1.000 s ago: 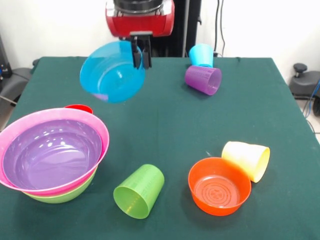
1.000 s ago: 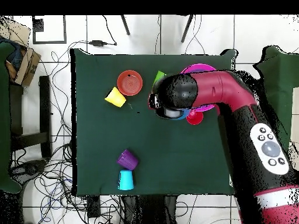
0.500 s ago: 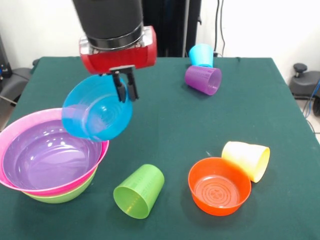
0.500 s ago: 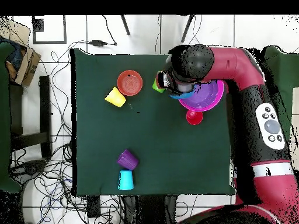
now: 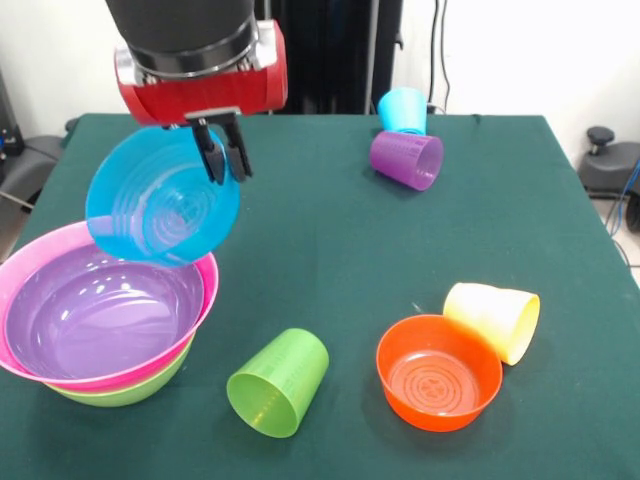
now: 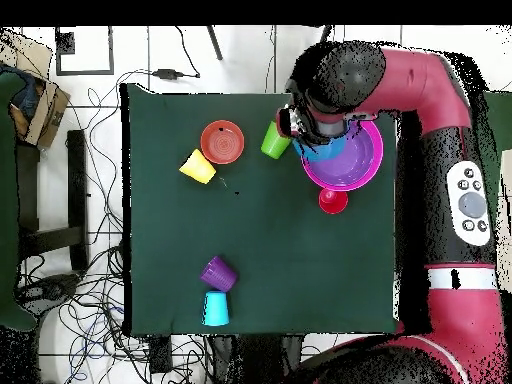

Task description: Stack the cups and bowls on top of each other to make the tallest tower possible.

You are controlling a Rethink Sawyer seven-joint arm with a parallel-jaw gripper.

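My gripper (image 5: 222, 158) is shut on the rim of the small blue bowl (image 5: 160, 210) and holds it tilted in the air above the right edge of the tower (image 5: 105, 325). The tower is the purple bowl (image 5: 100, 310) nested in the pink bowl (image 5: 205, 280), on the lime green bowl (image 5: 130, 390). The orange bowl (image 5: 438, 372) stands upright at the front right. The pale yellow cup (image 5: 495, 318) and lime green cup (image 5: 278, 382) lie on their sides. The purple cup (image 5: 407, 158) and light blue cup (image 5: 403, 110) lie at the back. In the overhead view the arm (image 6: 340, 80) covers the gripper.
A small red object (image 6: 333, 201) lies beside the tower in the overhead view; the front view hides it behind the blue bowl. The green cloth table (image 5: 330, 250) is bordered by cables on the floor (image 6: 90, 300) and a black stand (image 6: 75, 200).
My gripper has carried the blue bowl from the table's middle toward the stacked bowls, and it now hangs over their right edge. Nothing else moved.
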